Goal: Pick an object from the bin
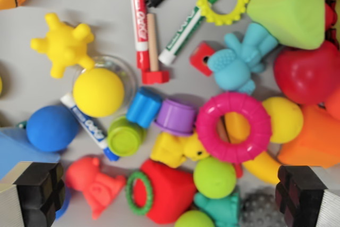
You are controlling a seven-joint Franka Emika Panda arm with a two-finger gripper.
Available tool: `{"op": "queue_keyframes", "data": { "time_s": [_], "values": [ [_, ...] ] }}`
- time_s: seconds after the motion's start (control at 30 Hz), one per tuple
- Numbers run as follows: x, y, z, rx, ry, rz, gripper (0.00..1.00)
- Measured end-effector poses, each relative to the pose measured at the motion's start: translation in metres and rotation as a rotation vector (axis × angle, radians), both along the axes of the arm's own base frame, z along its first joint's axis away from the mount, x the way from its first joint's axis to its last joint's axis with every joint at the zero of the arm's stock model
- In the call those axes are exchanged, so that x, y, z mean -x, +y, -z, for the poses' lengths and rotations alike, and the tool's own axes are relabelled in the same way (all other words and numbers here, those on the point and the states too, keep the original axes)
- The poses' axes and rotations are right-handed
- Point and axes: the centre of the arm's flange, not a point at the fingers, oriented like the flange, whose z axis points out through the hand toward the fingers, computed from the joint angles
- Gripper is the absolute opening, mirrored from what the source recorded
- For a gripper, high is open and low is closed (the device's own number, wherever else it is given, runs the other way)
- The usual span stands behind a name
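While the end effector (170, 198) hangs spread, a pink ring (234, 127) overlaps yellow toys (284, 119).

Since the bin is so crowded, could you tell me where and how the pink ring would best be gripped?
Take the pink ring from above across its upper band: one finger into the open hole, one outside. It lies flat on top of the other toys, and the open gripper already looks straight down.

- black padded fingers (40, 195) at both bottom corners, set wide apart, gripping nothing
- pink plastic ring (234, 126) leaning on yellow ball (286, 118)
- purple plastic cup (177, 115) just beside blue cup (143, 107)
- yellow spiky rubber toy (62, 44) upper left
- red marker pen (139, 17) at the top
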Motion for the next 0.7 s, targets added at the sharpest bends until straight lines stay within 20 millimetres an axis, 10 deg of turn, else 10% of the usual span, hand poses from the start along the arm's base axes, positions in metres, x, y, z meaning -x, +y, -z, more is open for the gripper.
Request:
{"op": "queue_keyframes", "data": {
  "time_s": [0.7],
  "values": [
    [0.001, 0.039, 0.054, -0.015, -0.003, -0.17, 1.0]
  ]
}}
